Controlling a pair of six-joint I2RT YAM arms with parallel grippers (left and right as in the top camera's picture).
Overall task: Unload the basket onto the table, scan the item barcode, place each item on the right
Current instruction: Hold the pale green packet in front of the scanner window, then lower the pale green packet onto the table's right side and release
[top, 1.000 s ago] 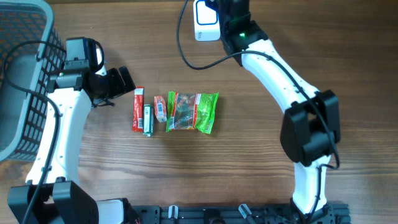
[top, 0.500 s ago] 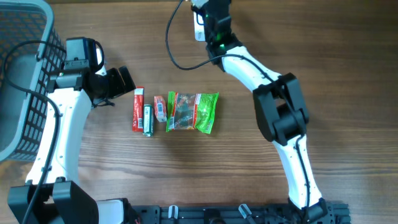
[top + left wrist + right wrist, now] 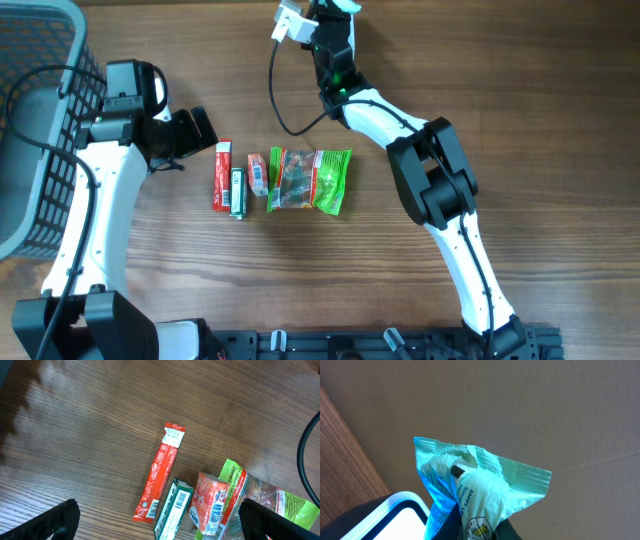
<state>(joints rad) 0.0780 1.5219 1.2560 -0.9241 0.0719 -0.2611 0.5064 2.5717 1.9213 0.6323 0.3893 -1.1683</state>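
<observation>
My right gripper (image 3: 481,534) is shut on a crumpled mint-green packet (image 3: 485,485), held up against a plain wall. The white-rimmed scanner (image 3: 402,510) shows just below and left of the packet. In the overhead view the packet (image 3: 289,22) just shows at the top edge, right of the right gripper's white camera mount; the arm covers the scanner there. My left gripper (image 3: 162,525) stands open above the table, with nothing between its fingers. Under it lie a red stick (image 3: 161,472), a green box (image 3: 172,512) and an orange packet (image 3: 214,502).
A green snack bag (image 3: 312,180) lies beside the orange packet (image 3: 257,172), the green box (image 3: 238,193) and the red stick (image 3: 221,175) mid-table. A grey basket (image 3: 40,120) stands at the far left. A black cable (image 3: 283,110) loops down from the right wrist.
The right arm has swung left along the far edge and now covers the scanner in the overhead view, the white camera mount sticking out to its left. The left arm has not moved.
</observation>
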